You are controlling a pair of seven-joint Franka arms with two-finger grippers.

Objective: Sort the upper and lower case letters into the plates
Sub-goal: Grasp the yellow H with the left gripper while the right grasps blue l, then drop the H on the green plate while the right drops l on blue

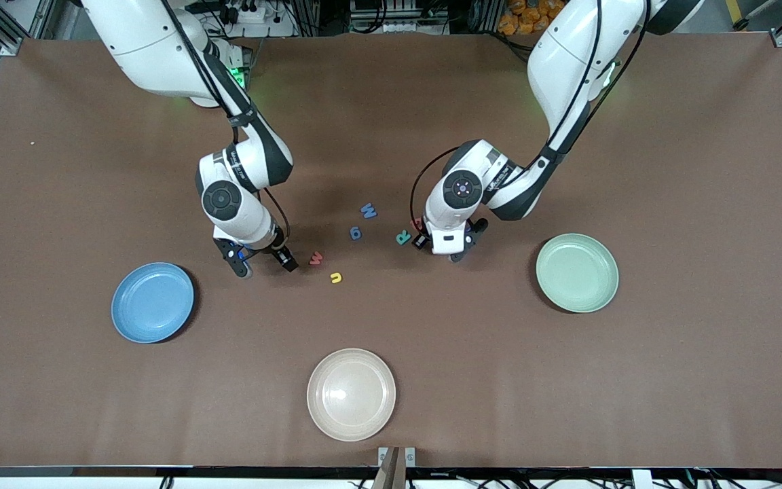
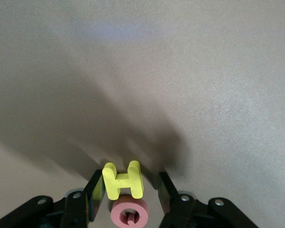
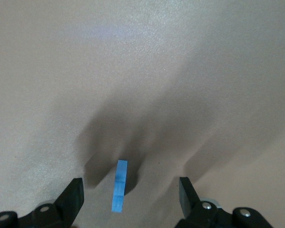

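My left gripper [image 1: 440, 250] is low over the table near the mint green plate [image 1: 577, 272]. It is open around a yellow H [image 2: 122, 179], which leans on one finger [image 2: 96, 191]; a pink-red round letter [image 2: 129, 213] lies beside the H. My right gripper [image 1: 265, 266] is low beside the sky blue plate [image 1: 153, 302], open around a blue letter [image 3: 119, 192] standing on edge and touching neither finger. Between the arms lie a blue W [image 1: 368, 210], a blue g [image 1: 356, 233], a teal R [image 1: 402, 237], a red w [image 1: 315, 258] and a yellow u [image 1: 336, 277]. Both plates are empty.
A cream-beige plate [image 1: 351, 394] sits nearer the front camera, midway between the arms, and is empty. The brown table [image 1: 567, 380] stretches wide around the plates.
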